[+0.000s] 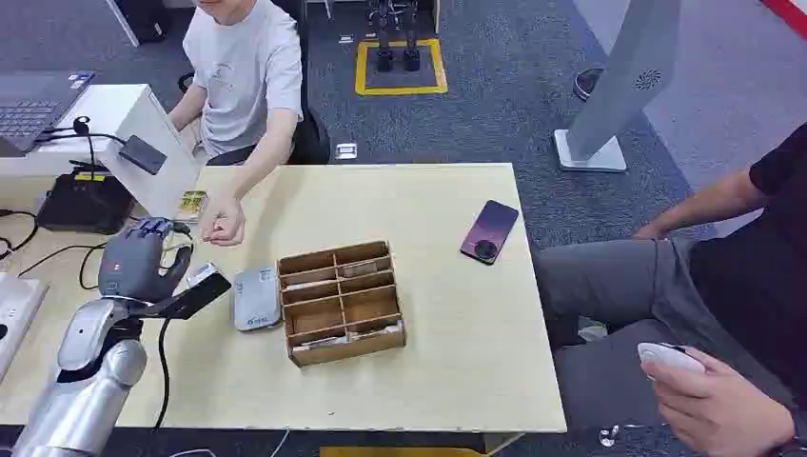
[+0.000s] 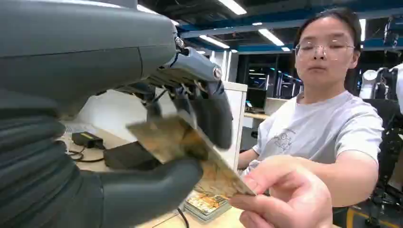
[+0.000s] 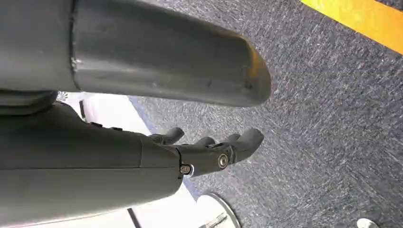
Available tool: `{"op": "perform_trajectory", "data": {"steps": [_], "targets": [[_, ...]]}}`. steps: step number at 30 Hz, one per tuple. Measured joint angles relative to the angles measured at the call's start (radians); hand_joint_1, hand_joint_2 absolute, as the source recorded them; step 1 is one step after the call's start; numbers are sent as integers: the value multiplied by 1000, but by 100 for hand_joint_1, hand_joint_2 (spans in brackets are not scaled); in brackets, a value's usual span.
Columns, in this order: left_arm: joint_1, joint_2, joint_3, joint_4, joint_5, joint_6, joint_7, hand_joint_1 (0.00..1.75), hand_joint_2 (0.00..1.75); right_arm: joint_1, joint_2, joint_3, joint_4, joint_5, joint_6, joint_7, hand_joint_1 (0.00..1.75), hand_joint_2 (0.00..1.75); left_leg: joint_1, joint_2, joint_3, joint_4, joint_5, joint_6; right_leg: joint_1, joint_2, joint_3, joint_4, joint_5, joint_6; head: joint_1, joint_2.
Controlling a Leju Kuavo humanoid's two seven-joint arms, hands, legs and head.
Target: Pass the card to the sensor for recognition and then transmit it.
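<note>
Room for moving was widest on the right half of the table (image 1: 457,381), where one purple phone (image 1: 490,230) lay alone near the far right edge. The left side was crowded: one grey sensor (image 1: 256,298) lay flat just beside one wooden organiser (image 1: 341,301), and cables crossed the near left corner.

The left hand (image 1: 143,262) was raised over the table's left edge, close to the sensor. In the left wrist view the left hand (image 2: 157,142) held one card (image 2: 190,159) — thumb under it, darker fingers curled over its top. A person's hand (image 2: 285,199) pinched the card's free corner, so both had hold of it. The card's print was blurred and I could not read it. In the head view the card was hard to make out.

The right hand (image 3: 209,152) hung over grey carpet (image 3: 332,118), fingers stretched out, a little apart, holding nothing.

Two persons were in view, both cut off by the frame. One small stack of cards (image 2: 206,206) lay on the table under the held card — its count could not be told.
</note>
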Motion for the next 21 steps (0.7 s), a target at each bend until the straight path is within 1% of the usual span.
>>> {"op": "perform_trajectory", "data": {"steps": [4,6,8,10,14,15,16,17,18,20,21], "targets": [[0,-4,9,-1,24,5,-16,175,175,-1,0,0,0,6,0,-2,0,0,0,0,0,0,0,0,0,0,0,0,0,0,0,0],[5,-9,15,-5,61,18,-42,175,175,-2,0,0,0,8,-2,-8,0,0,0,0,0,0,0,0,0,0,0,0,0,0,0,0],[11,-18,28,-12,104,31,-68,175,175,-4,2,0,0,9,-2,-8,0,0,0,0,0,0,0,0,0,0,0,0,0,0,0,0],[17,-32,42,-21,161,27,-92,175,175,-6,3,0,0,11,-2,-8,0,0,0,0,0,0,0,0,0,0,0,0,0,0,0,0],[24,-54,61,-33,196,19,-103,175,175,-6,4,0,0,12,-3,-8,0,0,0,0,0,0,0,0,0,0,0,0,0,0,0,0],[24,-59,64,-35,218,0,-101,175,175,-6,4,0,0,12,-3,-8,0,0,0,0,0,0,0,0,0,0,0,0,0,0,0,0],[24,-65,70,-37,258,-32,-90,175,175,-6,4,0,0,11,-5,-8,0,0,0,0,0,0,0,0,0,0,0,0,0,0,0,0],[24,-77,80,-37,312,-77,-64,175,175,-6,4,0,0,11,-10,-5,0,0,0,0,0,0,0,0,0,0,0,0,0,0,0,0],[24,-91,90,-37,377,-145,-17,175,175,-5,4,0,0,8,-18,-1,0,0,0,0,0,0,0,0,0,0,0,0,0,0,0,0],[24,-103,95,-36,419,-215,38,175,175,-3,4,0,0,8,-23,0,0,0,0,-1,0,0,0,0,0,0,0,0,0,0,0,0],[24,-106,95,-35,423,-237,59,175,175,-1,4,0,0,8,-24,-1,0,0,0,0,0,0,0,0,0,0,0,0,0,0,0,0]]}}
